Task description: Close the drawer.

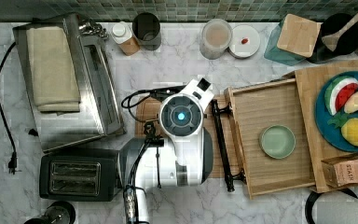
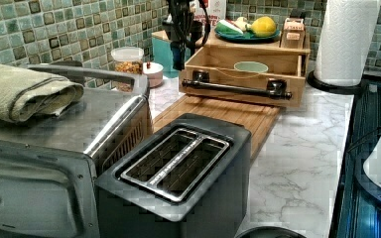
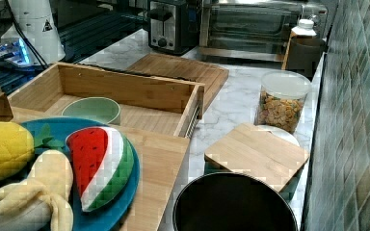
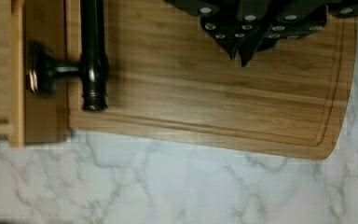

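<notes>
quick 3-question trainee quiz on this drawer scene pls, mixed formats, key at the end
1. True or false: the drawer is fully shut.
2. What lies inside the drawer? A) a green bowl B) a banana toy C) a jar of cereal
3. Fill in: in the top view, the gripper hangs over the bamboo ____ next to the drawer's black bar handle.

Key:
1. False; it stands pulled out from under the top bearing the blue plate.
2. A; the green bowl sits on the drawer's bottom.
3. Cutting board.
</notes>
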Motion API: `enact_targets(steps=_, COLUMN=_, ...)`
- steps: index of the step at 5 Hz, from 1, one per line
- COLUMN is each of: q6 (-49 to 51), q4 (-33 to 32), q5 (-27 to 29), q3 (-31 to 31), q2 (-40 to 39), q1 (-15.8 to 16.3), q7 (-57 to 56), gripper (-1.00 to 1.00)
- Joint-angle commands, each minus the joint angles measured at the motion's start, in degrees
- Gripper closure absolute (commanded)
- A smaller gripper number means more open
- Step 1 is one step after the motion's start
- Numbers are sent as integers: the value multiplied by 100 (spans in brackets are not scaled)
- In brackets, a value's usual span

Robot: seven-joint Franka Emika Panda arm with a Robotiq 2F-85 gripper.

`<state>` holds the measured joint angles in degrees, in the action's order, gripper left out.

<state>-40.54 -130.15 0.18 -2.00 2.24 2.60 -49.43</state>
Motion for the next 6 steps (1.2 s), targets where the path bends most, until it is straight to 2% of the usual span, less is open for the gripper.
enact_targets(steps=1, q6=-881, q4=-1274, q5=-691, q3=333, q2=250, q1=-327, q7=-1128, gripper=100)
enact_targets(steps=3, q6=-1494, q4=-1590, q5=-984, q3=360, q2=105, q1=-407, q7=-597, gripper=100)
enact_targets(steps=4, q6=-1572, q4=-1522, q5=-905, q3=462, q2=-105, q1=-443, q7=-635, gripper=100)
enact_targets(steps=5, q6=-941, q4=-1064, q5=-691, q3=597, q2=-403, q1=-482, q7=-784, gripper=100)
enact_targets(steps=6, q6=-1058, q4=-1079, q5=-682, q3=778, q2=-393, q1=-530, q7=-999, gripper=100)
